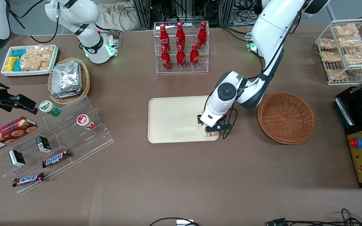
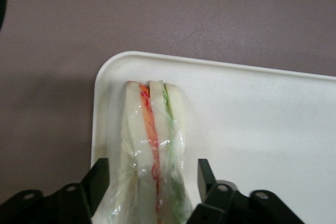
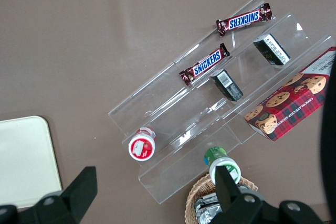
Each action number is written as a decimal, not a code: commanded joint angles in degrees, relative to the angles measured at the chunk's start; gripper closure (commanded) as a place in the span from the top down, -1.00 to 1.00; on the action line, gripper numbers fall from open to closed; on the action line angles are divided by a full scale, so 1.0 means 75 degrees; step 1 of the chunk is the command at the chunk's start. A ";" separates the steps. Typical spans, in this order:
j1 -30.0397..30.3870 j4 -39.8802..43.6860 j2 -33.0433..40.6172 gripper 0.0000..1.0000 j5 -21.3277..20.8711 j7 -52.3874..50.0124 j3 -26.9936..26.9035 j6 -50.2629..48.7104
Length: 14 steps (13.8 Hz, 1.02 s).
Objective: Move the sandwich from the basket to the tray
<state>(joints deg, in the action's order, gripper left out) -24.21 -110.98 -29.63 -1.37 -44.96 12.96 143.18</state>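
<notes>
While jaws [image 2: 149,182] sit spread either side of it, sandwich [image 2: 154,150] rests in tray [image 2: 252,129] corner, lower centre of front view.

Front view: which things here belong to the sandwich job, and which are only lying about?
Belong to the job:
sandwich, on the tray's corner
tray
basket, empty
gripper, open, around the sandwich

Lying about:
cola bottles
foil packets
Snickers bars
cookie box
</notes>
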 commanded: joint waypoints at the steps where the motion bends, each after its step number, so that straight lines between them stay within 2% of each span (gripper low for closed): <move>1: 0.0110 0.0311 0.0539 1.00 -0.0005 0.0077 -0.0029 -0.1051; 5: 0.0356 0.1807 0.0856 1.00 -0.0110 0.0298 -0.0088 -0.3265; 8: 0.0906 0.3238 0.0892 1.00 -0.0239 0.1223 -0.0111 -0.4895; 12: 0.1842 0.3641 0.1418 1.00 -0.1070 0.1879 -0.0111 -0.5379; 14: 0.2545 0.3652 0.1688 1.00 -0.1014 0.2290 -0.0088 -0.5612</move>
<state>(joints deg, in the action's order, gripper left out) -9.30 -83.37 -19.16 -8.47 -30.60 11.52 103.36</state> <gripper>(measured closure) 0.000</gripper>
